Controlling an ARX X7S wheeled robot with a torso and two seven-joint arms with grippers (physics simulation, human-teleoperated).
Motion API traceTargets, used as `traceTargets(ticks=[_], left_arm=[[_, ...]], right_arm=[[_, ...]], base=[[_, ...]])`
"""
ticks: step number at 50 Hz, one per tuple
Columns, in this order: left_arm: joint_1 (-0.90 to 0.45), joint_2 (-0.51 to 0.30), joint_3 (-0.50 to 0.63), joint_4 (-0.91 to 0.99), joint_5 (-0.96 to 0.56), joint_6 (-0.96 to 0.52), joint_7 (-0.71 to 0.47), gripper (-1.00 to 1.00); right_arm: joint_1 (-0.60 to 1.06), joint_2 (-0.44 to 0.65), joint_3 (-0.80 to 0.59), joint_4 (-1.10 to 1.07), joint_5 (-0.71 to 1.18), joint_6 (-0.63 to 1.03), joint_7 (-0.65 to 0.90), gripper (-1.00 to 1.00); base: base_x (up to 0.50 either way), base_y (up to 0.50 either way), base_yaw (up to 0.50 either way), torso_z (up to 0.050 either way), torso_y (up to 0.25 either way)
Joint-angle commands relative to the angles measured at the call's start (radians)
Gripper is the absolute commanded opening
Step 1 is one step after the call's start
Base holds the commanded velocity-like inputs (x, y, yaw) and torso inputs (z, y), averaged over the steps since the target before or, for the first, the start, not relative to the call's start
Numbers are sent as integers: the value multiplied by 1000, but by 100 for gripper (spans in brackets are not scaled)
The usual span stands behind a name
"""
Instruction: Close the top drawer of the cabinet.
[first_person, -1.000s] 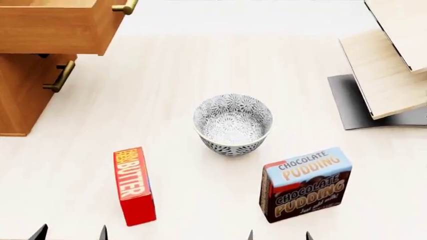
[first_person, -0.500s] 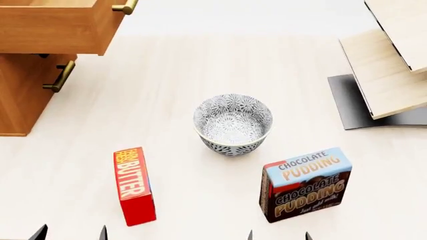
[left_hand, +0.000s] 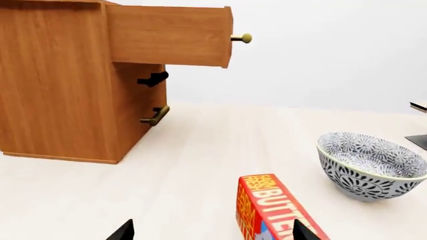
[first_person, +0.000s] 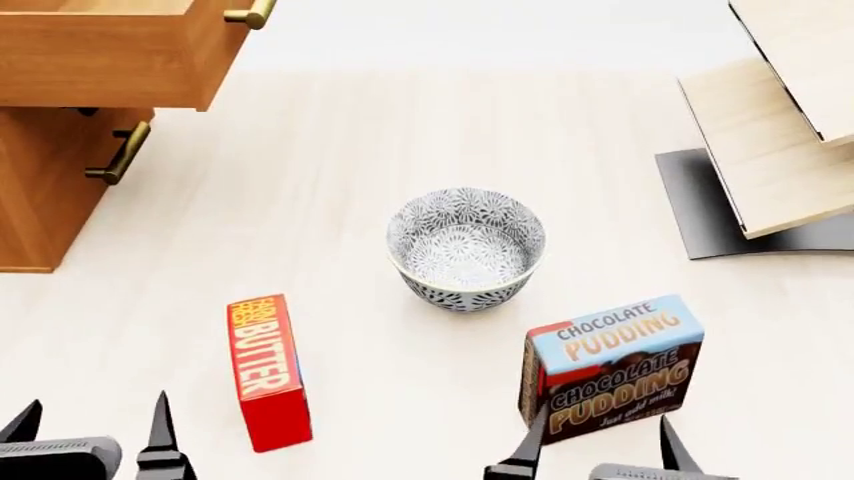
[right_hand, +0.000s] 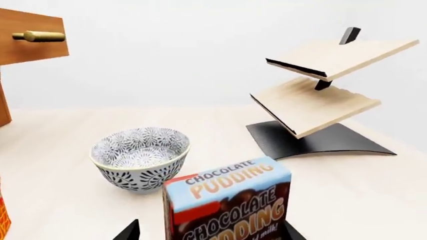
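Far beyond both fingers' spread tips, top drawer (first_person: 114, 50) pulled out of cabinet (left_hand: 67, 95), untouched.

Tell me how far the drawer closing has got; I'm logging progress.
Nothing is done yet: the orange-brown wooden top drawer juts out of the wooden cabinet. Both hands, left and right, are open and empty, low near the boxes. Reaching and pushing remain.
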Motion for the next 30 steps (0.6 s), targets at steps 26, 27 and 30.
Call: traceTargets(ticks=[26,27,30], left_arm=[[26,-53,37,221,-2,-105,-73,100],[28,-56,36,231,-4,-109,-74,100],[30,-61,34,253,-9,-116,-81,100]], right_arm=[[13,33,-17,-97,-3,61,66,100],[12,34,-17,-105,-3,64,68,100],[11,37,-19,-117,-4,67,73,100]], base=[[0,0,0,0,0],[0,0,0,0,0],[0,0,0,0,0]])
